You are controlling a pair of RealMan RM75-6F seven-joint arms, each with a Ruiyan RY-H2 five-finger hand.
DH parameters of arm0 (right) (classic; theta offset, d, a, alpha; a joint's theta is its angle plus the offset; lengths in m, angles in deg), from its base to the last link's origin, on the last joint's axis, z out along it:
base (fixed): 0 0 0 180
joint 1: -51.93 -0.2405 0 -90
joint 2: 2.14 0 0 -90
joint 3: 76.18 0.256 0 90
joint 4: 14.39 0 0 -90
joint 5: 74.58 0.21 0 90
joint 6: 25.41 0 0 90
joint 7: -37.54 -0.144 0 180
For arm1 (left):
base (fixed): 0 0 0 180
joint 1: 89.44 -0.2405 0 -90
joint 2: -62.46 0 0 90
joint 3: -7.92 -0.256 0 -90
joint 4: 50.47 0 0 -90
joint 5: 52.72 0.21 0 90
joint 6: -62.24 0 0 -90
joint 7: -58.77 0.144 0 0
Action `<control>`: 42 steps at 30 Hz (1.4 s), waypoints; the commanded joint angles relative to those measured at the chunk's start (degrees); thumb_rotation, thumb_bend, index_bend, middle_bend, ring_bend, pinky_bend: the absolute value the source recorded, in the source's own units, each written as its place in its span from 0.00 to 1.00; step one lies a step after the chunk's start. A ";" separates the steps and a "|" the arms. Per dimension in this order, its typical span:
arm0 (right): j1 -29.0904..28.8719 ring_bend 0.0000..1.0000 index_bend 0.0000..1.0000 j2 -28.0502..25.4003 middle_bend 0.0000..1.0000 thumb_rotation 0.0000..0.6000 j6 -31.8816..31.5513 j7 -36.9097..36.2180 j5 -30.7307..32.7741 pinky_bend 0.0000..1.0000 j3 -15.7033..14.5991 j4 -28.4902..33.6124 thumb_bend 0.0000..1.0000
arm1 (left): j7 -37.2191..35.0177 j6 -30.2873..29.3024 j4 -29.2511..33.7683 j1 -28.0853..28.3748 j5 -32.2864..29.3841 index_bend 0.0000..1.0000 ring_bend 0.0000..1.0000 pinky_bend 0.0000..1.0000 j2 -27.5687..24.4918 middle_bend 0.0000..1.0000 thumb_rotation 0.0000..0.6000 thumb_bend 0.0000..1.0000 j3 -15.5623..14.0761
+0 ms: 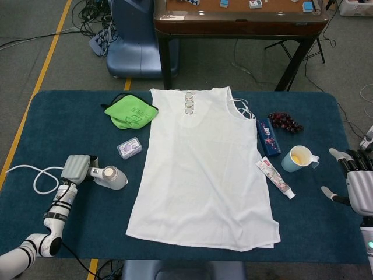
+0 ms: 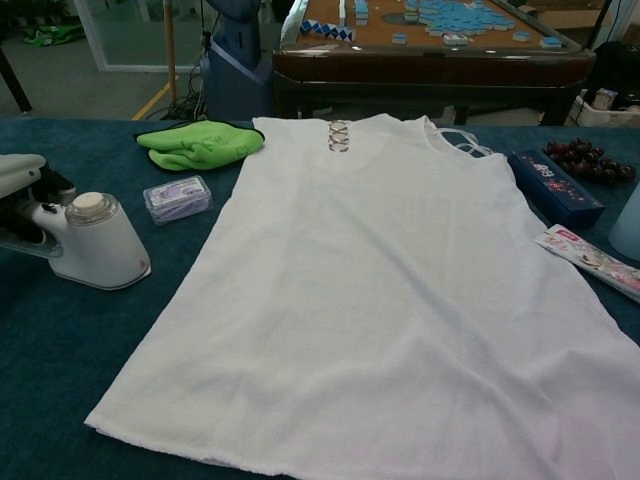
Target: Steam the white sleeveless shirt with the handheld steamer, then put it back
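We find the left hand [image 1: 77,167] at the left edge of the surface [image 1: 70,116], its fingers wrapped around the handle of the steamer [image 1: 111,177]. The steamer's body stands on the blue cloth with its round cap facing up, and a white cord [image 1: 36,178] loops away from it to the left. In the chest view the same steamer [image 2: 95,242] sits just left of the shirt, farther back than its near hem, apart from the fabric.

We record the right hand [image 1: 356,179] at the far right edge, grasping nothing, fingers spread and clear of every object.

The white sleeveless shirt [image 1: 201,169] lies flat in the middle of the surface, neckline toward the far side, hem toward the near edge.

To the left of the shirt we note a small lilac packet [image 1: 129,148], and farther back a folded green cloth [image 1: 132,113]. To the right of the shirt lie a dark blue box [image 1: 268,137], a bunch of dark grapes [image 1: 285,122] behind it, a pale blue mug [image 1: 298,158] with yellow contents, and a tube [image 1: 275,178] lying just beside the shirt's right edge.
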 commanded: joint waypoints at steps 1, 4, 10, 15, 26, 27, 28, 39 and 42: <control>0.00 0.15 0.17 -0.08 0.25 1.00 0.04 0.07 0.00 0.10 -0.02 0.12 0.02 | -2.89 -0.38 -1.11 -0.11 1.38 0.74 0.56 0.56 0.17 0.66 1.00 0.22 -0.31; -0.03 0.15 0.17 -0.15 0.25 1.00 0.14 0.11 0.00 0.10 -0.03 0.29 0.02 | -4.81 -0.55 -0.88 -0.30 1.87 0.76 0.59 0.61 -0.12 0.67 1.00 0.22 -0.38; -0.05 0.15 0.17 -0.39 0.25 1.00 0.41 0.34 0.05 0.10 -0.16 0.82 0.02 | -9.15 -0.99 -0.13 -0.67 2.48 0.79 0.60 0.61 -1.01 0.68 1.00 0.22 -0.07; 0.00 0.15 0.17 -0.54 0.25 1.00 0.46 0.57 0.10 0.10 -0.24 1.25 0.02 | -14.24 0.40 1.23 -1.05 1.92 0.81 0.60 0.61 -2.33 0.68 1.00 0.22 0.38; -2.10 0.15 0.19 -0.40 0.25 1.00 4.00 0.69 -2.77 0.12 -1.52 2.06 0.02 | -19.64 0.09 9.74 -2.06 2.00 0.82 0.60 0.62 -7.40 0.69 1.00 0.22 1.48; -2.52 0.15 0.19 -0.25 0.25 1.00 4.76 0.44 -3.41 0.12 -1.83 2.03 0.02 | -19.14 -0.03 10.89 -2.05 1.99 0.82 0.60 0.62 -7.88 0.69 1.00 0.22 1.55; -2.96 0.15 0.19 -0.12 0.25 1.00 5.63 0.15 -4.13 0.12 -2.25 2.01 0.02 | -18.53 -0.13 12.12 -1.99 2.01 0.82 0.60 0.62 -8.37 0.69 1.00 0.22 1.61; -10.63 0.15 0.19 3.49 0.25 1.00 17.83 -5.13 -14.35 0.12 -7.46 1.03 0.52 | -7.21 -0.04 24.13 1.30 1.83 0.81 0.60 0.62 -10.20 0.69 1.00 0.22 2.78; -12.37 0.15 0.19 5.10 0.24 1.00 20.69 -6.65 -15.93 0.12 -8.82 0.68 0.69 | -4.82 0.28 25.29 2.74 1.96 0.81 0.60 0.62 -9.15 0.69 1.00 0.22 3.11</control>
